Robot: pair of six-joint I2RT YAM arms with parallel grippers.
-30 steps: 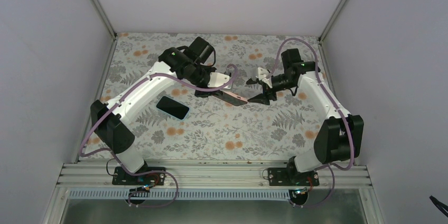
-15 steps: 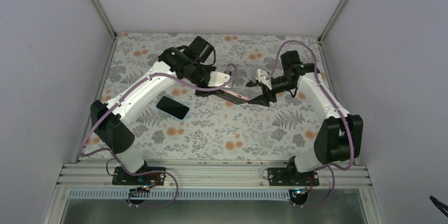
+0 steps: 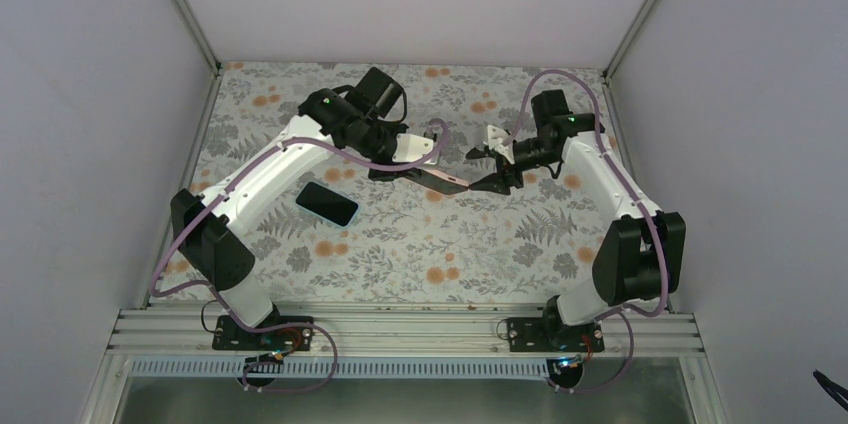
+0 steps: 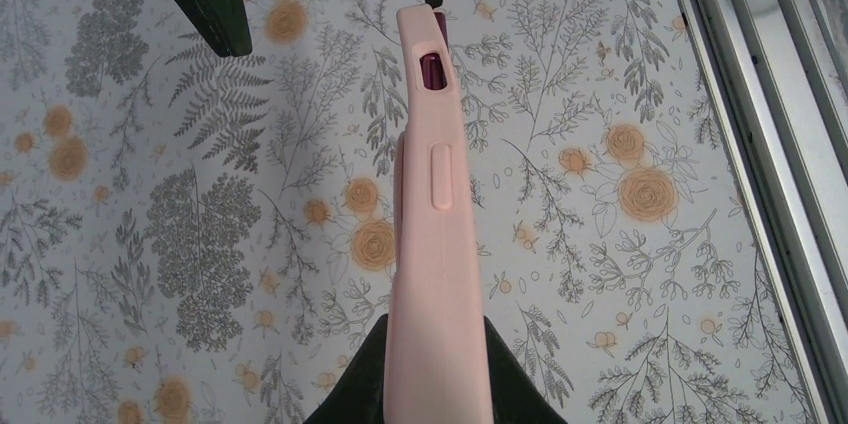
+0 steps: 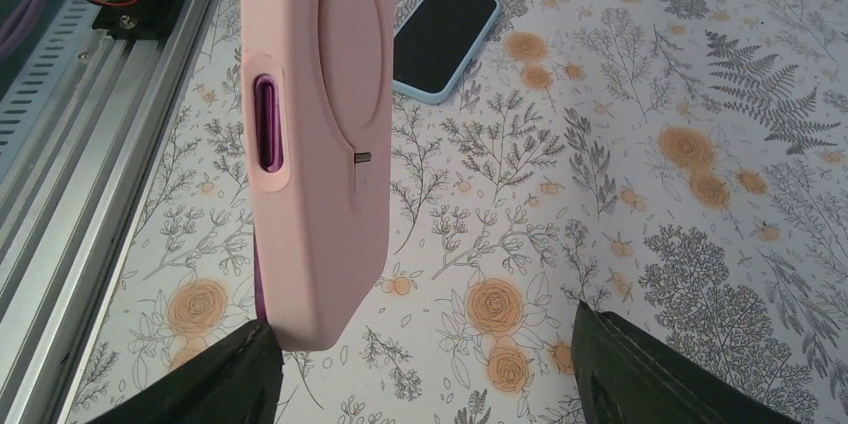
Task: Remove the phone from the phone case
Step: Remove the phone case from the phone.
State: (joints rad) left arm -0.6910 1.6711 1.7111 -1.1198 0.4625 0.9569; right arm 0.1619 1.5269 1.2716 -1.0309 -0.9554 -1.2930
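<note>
Above the far middle of the floral mat (image 3: 400, 244), the left gripper (image 3: 405, 172) clamps the pink phone case (image 3: 443, 180), purple phone (image 4: 434, 71) inside; right gripper (image 3: 474, 172) just right, jaws apart, one fingertip at the case's free end.

left arm (image 3: 268, 166) stretched toward 1 o'clock, wrist turned to 3 | left gripper (image 3: 388, 173) clamped on pink case (image 3: 444, 181) | right arm (image 3: 603, 182) reaching toward 12, wrist bent to 9 | right gripper (image 3: 481, 171) jaws wide apart

You get bright, diffuse light, faint shadows on the flower-printed table cover (image 3: 420, 244). The pink phone case (image 4: 435, 244) looks sharp.
</note>
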